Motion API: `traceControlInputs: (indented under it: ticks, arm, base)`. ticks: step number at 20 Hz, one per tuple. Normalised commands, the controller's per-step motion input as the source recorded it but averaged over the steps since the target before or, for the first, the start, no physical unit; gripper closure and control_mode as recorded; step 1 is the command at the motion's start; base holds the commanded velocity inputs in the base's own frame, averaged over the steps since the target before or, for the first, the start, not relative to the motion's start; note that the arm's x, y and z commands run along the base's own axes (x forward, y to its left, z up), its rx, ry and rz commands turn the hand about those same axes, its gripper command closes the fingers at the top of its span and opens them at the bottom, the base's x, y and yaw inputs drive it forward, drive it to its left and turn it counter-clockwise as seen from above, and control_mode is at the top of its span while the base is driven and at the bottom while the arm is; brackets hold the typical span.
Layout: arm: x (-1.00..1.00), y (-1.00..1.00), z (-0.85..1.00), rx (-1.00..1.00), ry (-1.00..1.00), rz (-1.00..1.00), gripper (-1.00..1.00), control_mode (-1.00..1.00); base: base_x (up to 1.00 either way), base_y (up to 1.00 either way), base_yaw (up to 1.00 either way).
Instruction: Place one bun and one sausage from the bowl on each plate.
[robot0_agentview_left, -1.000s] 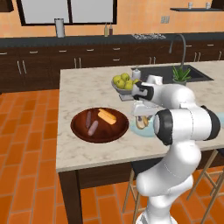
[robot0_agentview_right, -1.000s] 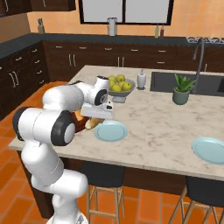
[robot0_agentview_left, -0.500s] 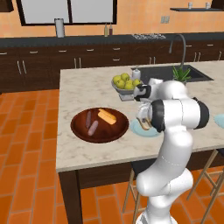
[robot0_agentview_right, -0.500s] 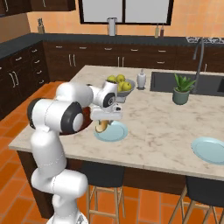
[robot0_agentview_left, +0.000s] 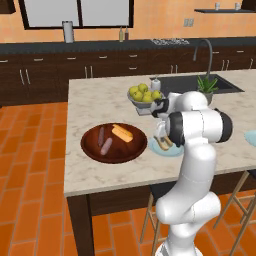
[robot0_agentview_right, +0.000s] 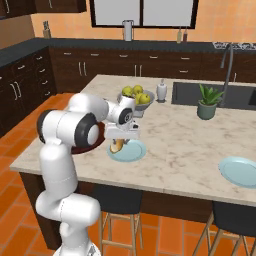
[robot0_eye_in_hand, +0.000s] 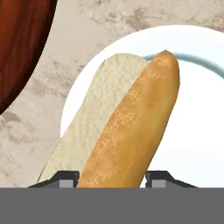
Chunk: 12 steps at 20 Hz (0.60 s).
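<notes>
Bun (robot0_eye_in_hand: 131, 127) between hand (robot0_eye_in_hand: 113, 177) fingers, apparently gripped, low over near plate (robot0_eye_in_hand: 197, 144), not yet released. Bowl (robot0_agentview_left: 92, 150) on bench holds second bun (robot0_agentview_left: 122, 133), two sausages (robot0_agentview_left: 103, 141). Far plate (robot0_agentview_right: 239, 170) bare. All four placements pending.

Golden-brown bun (robot0_eye_in_hand: 131, 131), pale-blue plate (robot0_eye_in_hand: 197, 131)

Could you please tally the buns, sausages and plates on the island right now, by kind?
Buns: 2, one in the bowl at, one between the jaws at
Sausages: 2
Plates: 2
Total: 6
</notes>
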Motion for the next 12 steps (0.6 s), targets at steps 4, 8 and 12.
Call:
traceControlInputs:
  ticks: [4, 8, 12]
  arm:
    - [0.1, 0.0, -0.24, 0.0, 0.0, 0.0, 1.0, -1.0]
    - [0.11, 0.0, -0.01, 0.0, 0.0, 0.0, -1.0, -1.0]
    - [0.01, -0.02, 0.0, 0.0, 0.0, 0.0, -1.0, -1.0]
  base:
    - [0.0, 0.0, 0.0]
    - [0.0, 0.0, 0.0]
    - [0.0, 0.0, 0.0]
